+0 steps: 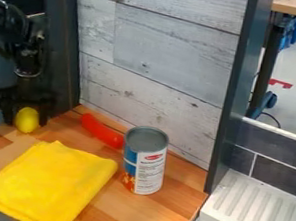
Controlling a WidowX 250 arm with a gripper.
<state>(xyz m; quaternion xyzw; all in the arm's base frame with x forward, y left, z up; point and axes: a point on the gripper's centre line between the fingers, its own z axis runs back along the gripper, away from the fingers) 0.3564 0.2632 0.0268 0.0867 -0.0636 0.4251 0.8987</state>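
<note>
We find the claw (26,121) at far left, pointing down over the wood counter (170,205). Yellow lemon-shaped obj. (27,120) sits right at its lower end; the claw is apart; we can't tell if it's clamped on the thing, nor if the obj. bears on the counter. Folded yellow cloth (48,184): near side of same, flat, left part of counter. Red elongated obj. (102,131): right of claw, along the whitewashed plank panel (164,54). Can (145,162) w/ blue & white label: upright, right of cloth. White ribbed drainboard (254,202) noted at near right.
</note>
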